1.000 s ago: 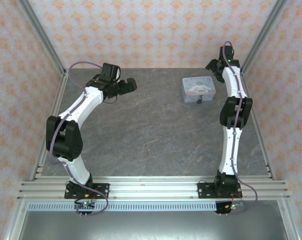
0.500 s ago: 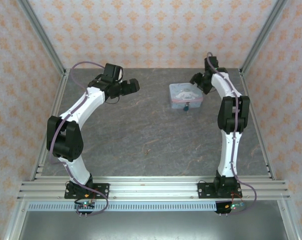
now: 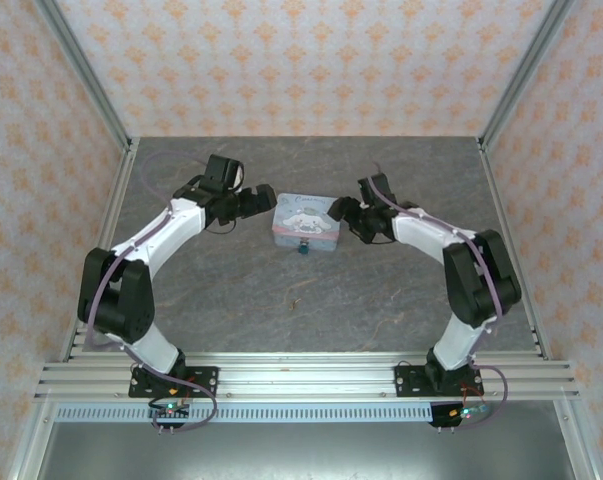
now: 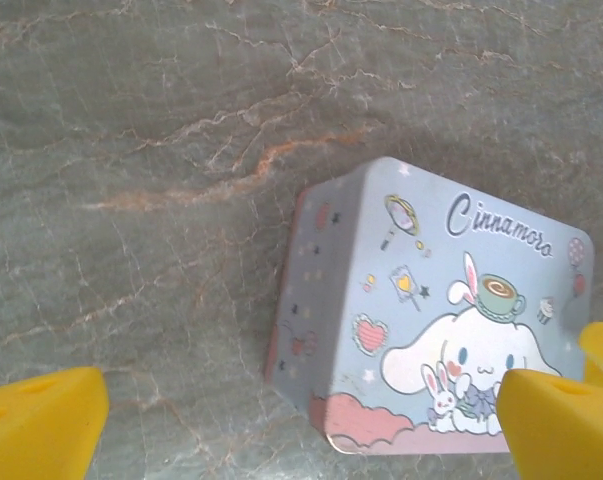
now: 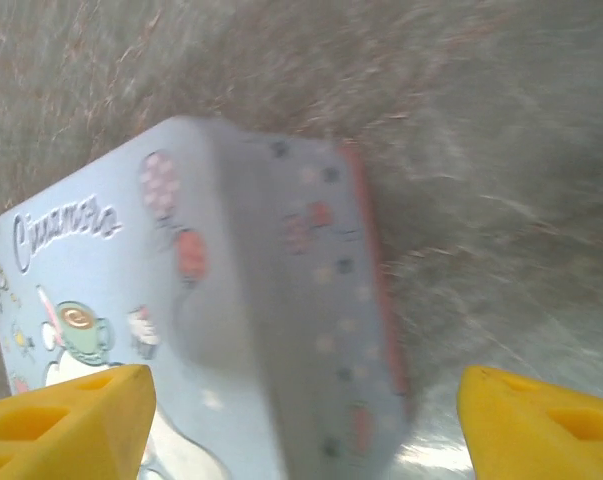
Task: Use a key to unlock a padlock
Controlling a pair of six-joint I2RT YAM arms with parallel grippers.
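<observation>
The left pincer and right pincer both gape wide, flanking the tin on the bench, with the padlock at its near side.

smooth, slightly glossy printed tin on matt, stone-veined tabletop; the left claw has matt yellow plastic tips

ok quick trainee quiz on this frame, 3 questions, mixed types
1. True or false: the left gripper is shut on the pale blue tin.
2. The teal padlock hangs at the tin's: A) near side, B) far side, C) lid top.
3. Fill in: in the top view, the right gripper is at the tin's ___ end.

Key: 1 false, its jaws are wide open. 2 A. 3 right.
</observation>
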